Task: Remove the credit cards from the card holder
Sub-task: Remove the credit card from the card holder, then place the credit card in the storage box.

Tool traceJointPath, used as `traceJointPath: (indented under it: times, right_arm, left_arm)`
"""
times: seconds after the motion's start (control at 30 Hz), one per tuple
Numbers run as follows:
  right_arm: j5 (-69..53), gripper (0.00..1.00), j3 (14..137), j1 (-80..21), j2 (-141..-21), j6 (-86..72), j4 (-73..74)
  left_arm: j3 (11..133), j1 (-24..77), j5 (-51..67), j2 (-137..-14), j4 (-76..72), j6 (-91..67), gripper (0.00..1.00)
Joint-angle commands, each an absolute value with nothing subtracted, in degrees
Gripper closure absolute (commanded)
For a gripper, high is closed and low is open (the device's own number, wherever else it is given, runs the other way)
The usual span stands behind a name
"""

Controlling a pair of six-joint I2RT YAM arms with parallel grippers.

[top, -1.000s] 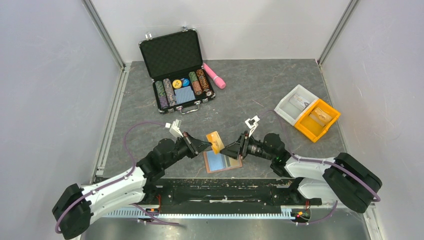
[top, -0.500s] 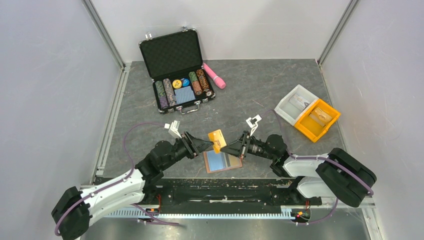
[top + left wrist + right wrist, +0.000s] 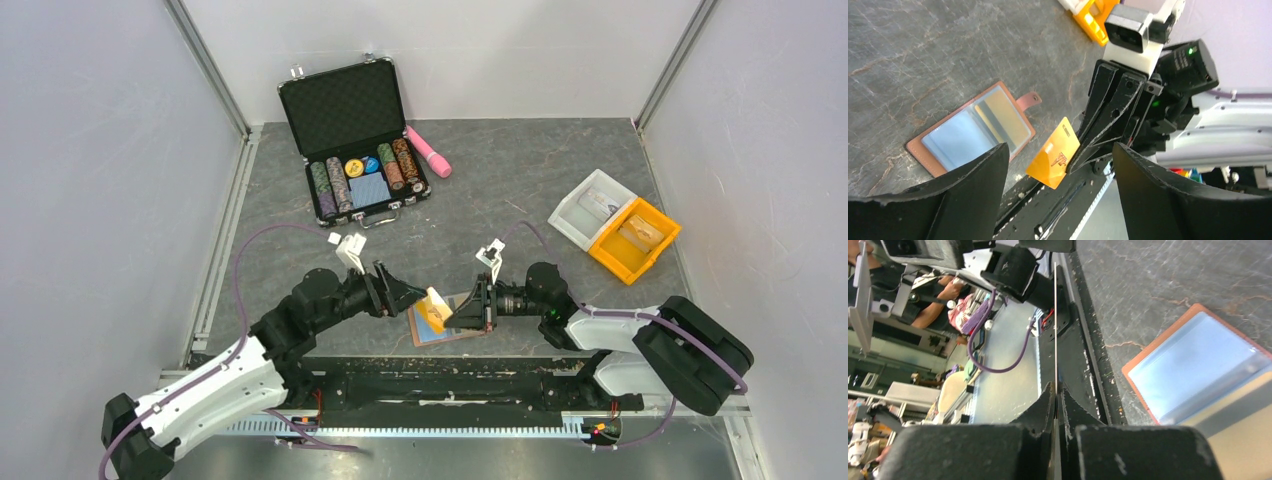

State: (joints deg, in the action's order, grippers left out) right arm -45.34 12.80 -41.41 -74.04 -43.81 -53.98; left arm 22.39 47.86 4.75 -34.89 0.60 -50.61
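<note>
Top view. The card holder lies open and flat on the grey counter, at the middle of the near edge, light blue pockets facing up. The right gripper reaches in from the right, its fingers closed on an orange-yellow credit card, which is over the holder's left part. The left gripper comes in from the left and points at the same card; from here I cannot tell whether it touches. At the far left corner area stands an open poker chip case, with a pink cylinder just beside its right side. At the right edge a white bin and a yellow bin sit touching.

Left wrist view. The left fingers are spread wide, with nothing between them. The orange-yellow card is tilted and pinched at one edge by the right gripper's black fingers. The holder lies flat beyond it, closing tab pointing toward the far right corner. A tan card sits in the pocket nearest the tab.

Right wrist view. The held card shows edge-on as a thin line, clamped between the two right fingers. The holder lies on the counter to the right, apart from the card.
</note>
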Motion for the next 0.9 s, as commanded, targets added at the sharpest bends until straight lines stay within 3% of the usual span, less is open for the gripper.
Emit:
traceJointPath:
  times: [0.0, 0.2, 0.37, 0.53, 0.67, 0.87]
  right_arm:
    - [-51.3, 1.00, 13.2, -41.3, -72.9, -43.1, -57.3]
    - [-52.1, 1.00, 12.7, -41.5, -72.9, -43.3, -57.6]
    - [-52.7, 0.99, 12.5, -41.6, -73.2, -43.8, -58.3]
    - [-51.5, 0.92, 11.7, -41.4, -71.8, -42.5, -56.8]
    - [-49.0, 0.79, 12.5, -40.9, -69.4, -40.8, -52.9]
    - [-38.2, 0.56, 9.9, -39.0, -62.0, -41.4, -53.1]
  left_arm:
    - [26.7, 47.7, 11.4, -37.8, 5.4, -42.0, 0.19]
    - [29.5, 47.6, 18.4, -42.8, 5.1, -38.9, 0.24]
    - [29.9, 47.6, 22.2, -45.7, 2.1, -39.9, 0.44]
    - [28.6, 47.4, 22.5, -45.1, -1.3, -43.1, 0.69]
    - [27.8, 47.3, 23.7, -45.6, -4.7, -46.2, 0.98]
    - [25.1, 47.3, 21.0, -46.2, -11.4, -54.1, 0.98]
